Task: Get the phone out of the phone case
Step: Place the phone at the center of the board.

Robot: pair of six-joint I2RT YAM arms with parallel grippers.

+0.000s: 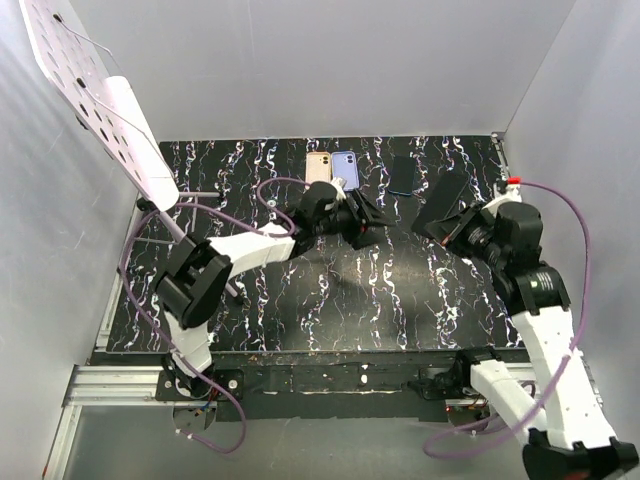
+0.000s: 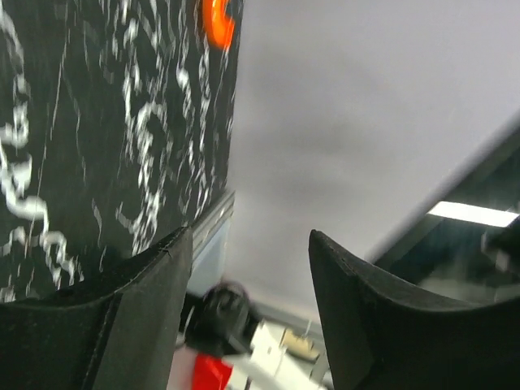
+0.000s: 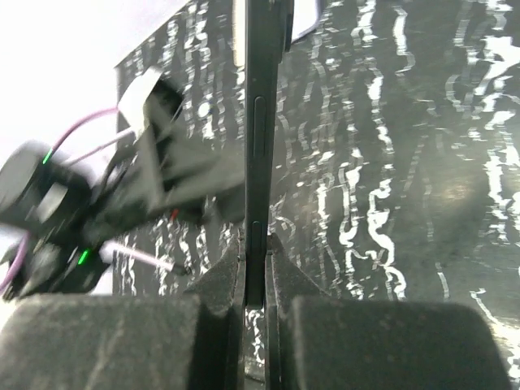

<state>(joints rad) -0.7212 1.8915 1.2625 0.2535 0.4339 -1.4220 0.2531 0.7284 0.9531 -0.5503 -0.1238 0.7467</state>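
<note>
My right gripper (image 1: 456,226) is shut on the lower end of a thin black phone (image 1: 443,198), held off the table at the right. In the right wrist view the phone (image 3: 262,122) stands edge-on between the right gripper (image 3: 255,244), with side buttons showing. I cannot tell the phone case apart from the phone. My left gripper (image 1: 371,219) sits at the table's middle, a short way left of the phone and pointing toward it. In the left wrist view the left gripper (image 2: 248,237) is open with nothing between its fingers.
Three phones lie along the back edge: a beige one (image 1: 318,166), a lilac-blue one (image 1: 346,168) and a black one (image 1: 402,175). A white perforated panel (image 1: 95,90) leans at the upper left. Grey walls enclose the black marbled table (image 1: 400,300).
</note>
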